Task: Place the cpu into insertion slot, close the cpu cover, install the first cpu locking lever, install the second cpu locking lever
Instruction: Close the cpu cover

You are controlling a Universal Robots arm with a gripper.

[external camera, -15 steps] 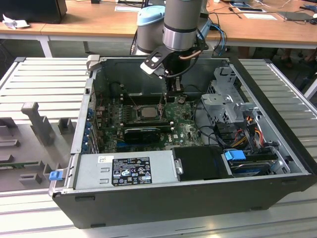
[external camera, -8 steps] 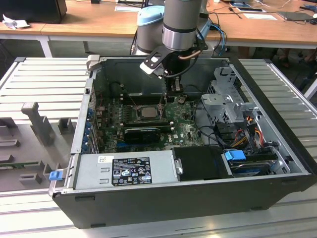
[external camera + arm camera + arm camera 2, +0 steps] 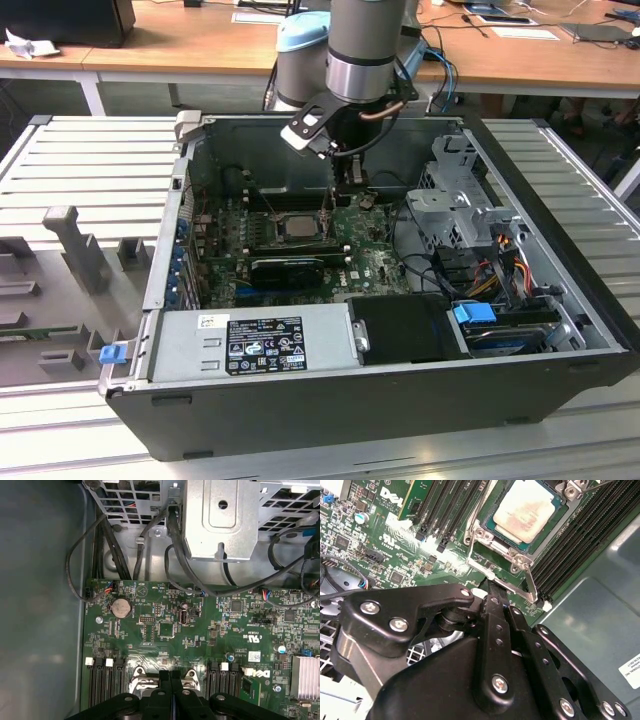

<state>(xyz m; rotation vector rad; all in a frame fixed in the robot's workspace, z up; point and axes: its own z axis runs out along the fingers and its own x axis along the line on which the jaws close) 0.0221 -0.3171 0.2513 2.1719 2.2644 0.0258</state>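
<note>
Cpu [image 3: 525, 512] lies flat, tan face up, in the insertion slot [image 3: 268, 228], with the silver cpu cover [image 3: 482, 537] down around its edges. Being square, it has no long axis; its sides run parallel and square to the black memory slots [image 3: 452, 500], which flank it on both sides. The gripper [image 3: 491, 586] stands just past the end of the memory slots, at the cover's corner, with its fingers pressed together and the tip touching a thin metal locking lever [image 3: 517, 589]. Whether the lever is pinched between the fingers I cannot tell.
</note>
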